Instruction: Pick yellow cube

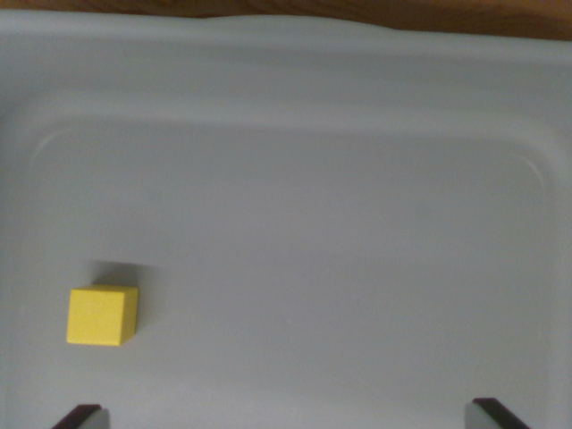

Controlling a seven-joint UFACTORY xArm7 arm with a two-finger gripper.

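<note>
Evidently, the tool is held with its fingertips spread wide apart and nothing between them. The yellow cube is seen resting flat on the grey tray, toward the wrist view's left, just above the left fingertip, so realignment is judged necessary.

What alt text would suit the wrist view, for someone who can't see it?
A yellow cube sits alone in a pale grey tray, low on the wrist view's left. Two dark fingertips show at the bottom edge, spread wide and touching nothing. Brown wood shows beyond the tray's top rim.
</note>
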